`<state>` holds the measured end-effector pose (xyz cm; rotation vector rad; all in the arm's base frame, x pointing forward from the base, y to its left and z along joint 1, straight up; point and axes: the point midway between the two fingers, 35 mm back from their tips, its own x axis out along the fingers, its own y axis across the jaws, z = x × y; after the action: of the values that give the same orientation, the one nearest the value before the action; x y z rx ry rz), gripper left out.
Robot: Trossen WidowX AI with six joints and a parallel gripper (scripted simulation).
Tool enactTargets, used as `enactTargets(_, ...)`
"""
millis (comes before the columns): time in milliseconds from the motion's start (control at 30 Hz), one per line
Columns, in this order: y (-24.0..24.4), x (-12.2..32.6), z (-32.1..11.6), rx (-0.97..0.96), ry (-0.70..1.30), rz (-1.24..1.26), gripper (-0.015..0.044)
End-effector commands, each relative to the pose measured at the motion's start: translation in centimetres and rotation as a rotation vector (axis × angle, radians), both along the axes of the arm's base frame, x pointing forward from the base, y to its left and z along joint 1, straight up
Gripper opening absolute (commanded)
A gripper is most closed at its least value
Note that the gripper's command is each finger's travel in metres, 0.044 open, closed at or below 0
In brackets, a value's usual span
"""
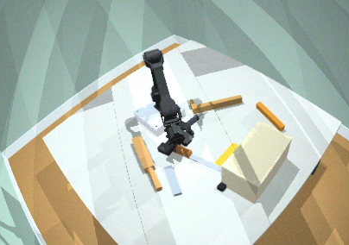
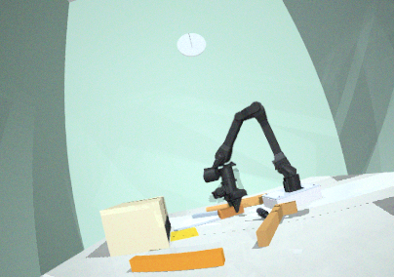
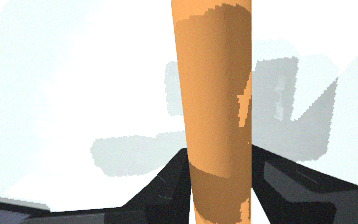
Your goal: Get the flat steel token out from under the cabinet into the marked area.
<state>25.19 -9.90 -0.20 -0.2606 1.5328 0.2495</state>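
My gripper is shut on the orange-brown handle of a long tool, low over the table. The handle runs up between the fingers in the wrist view. Its thin pale blade points at the cream cabinet and meets its front edge; whether the tip is underneath I cannot tell. A yellow patch, apparently the marked area, lies in front of the cabinet, beside the blade. The steel token is not visible.
A wooden paddle-like piece and a pale flat strip lie to one side. An angled wooden piece and a dark cylinder lie on the other. An orange bar lies beside the cabinet. A small black block is near its corner.
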Motion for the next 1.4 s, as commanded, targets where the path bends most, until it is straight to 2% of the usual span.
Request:
enactTargets(0,-0.02,0.03,0.04,0.000,-0.002,-0.030,0.0000)
enactTargets(1367,-0.10,0.00,0.05,0.008,-0.003,-0.358,0.0000)
